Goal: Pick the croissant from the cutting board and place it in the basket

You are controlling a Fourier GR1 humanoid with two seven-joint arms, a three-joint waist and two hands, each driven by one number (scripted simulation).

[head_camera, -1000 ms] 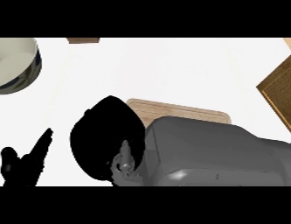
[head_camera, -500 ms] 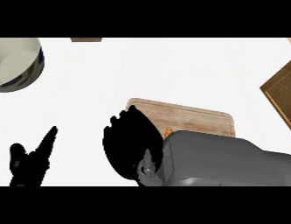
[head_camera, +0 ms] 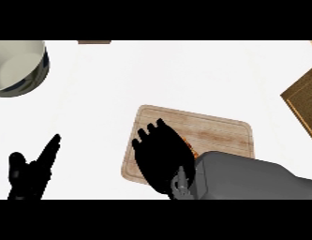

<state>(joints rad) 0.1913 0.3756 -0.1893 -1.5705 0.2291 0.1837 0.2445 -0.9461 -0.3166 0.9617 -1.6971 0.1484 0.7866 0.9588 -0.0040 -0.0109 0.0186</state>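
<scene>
The wooden cutting board [head_camera: 213, 133] lies right of centre on the white counter. My right hand [head_camera: 162, 157] hangs over the board's left half, palm down, fingers straight and pointing away from me. It hides most of the croissant; only a thin brown sliver [head_camera: 195, 153] peeks out at the hand's right edge. I cannot tell whether the hand touches it. The woven basket [head_camera: 310, 105] sits at the right edge, partly cut off. My left hand [head_camera: 30, 171] rests open at the lower left, fingers up, away from the board.
A large pale bowl with a dark blue outside [head_camera: 10, 65] stands at the upper left. A small brown object [head_camera: 94, 41] shows at the far edge. White counter lies between the board and the basket.
My right hand has dropped from close to the view down onto the board, so more of the board shows. Its fingers now spread apart. The left hand has barely moved.
</scene>
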